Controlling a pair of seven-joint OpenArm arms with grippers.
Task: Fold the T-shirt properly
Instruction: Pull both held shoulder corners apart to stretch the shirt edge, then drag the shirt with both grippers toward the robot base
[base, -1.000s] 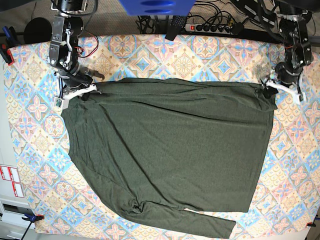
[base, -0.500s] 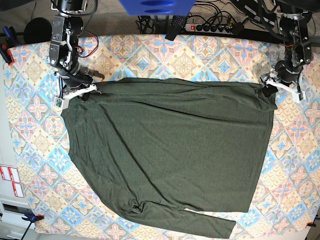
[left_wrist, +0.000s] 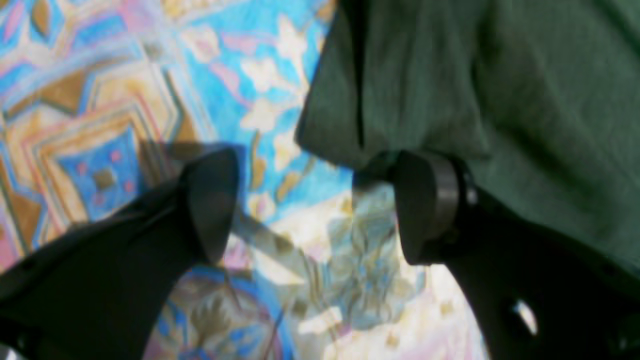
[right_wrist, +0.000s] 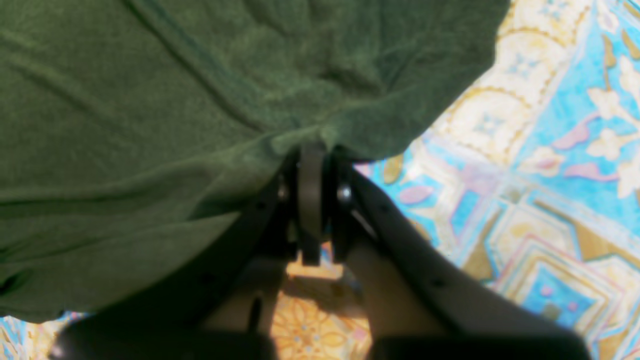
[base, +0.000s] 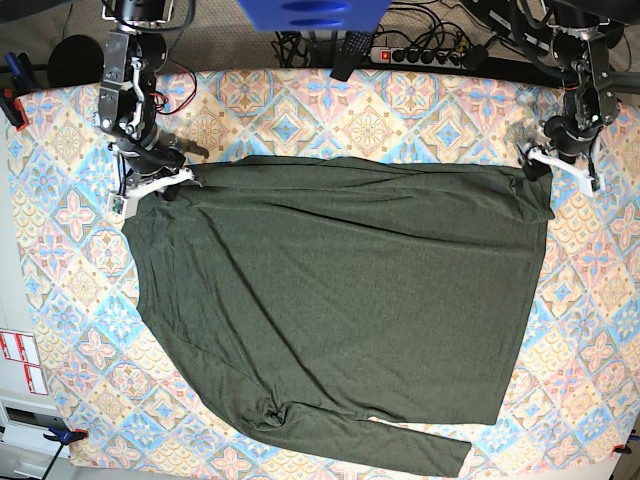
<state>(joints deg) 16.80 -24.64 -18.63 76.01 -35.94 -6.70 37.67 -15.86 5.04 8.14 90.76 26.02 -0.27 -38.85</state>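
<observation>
While your right gripper (right_wrist: 311, 165) is pinching the shirt (base: 340, 300), your left gripper (left_wrist: 315, 205) is hanging released beside its corner.

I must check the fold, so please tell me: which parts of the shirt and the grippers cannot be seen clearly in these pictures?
- Base view: the shirt covers its own underside and any sleeve tucked below.
- Base view: both grippers are in plain view.
- Left wrist view: blurred; the left gripper stands open beside the shirt corner.
- Right wrist view: cloth hides the right gripper tips.
</observation>
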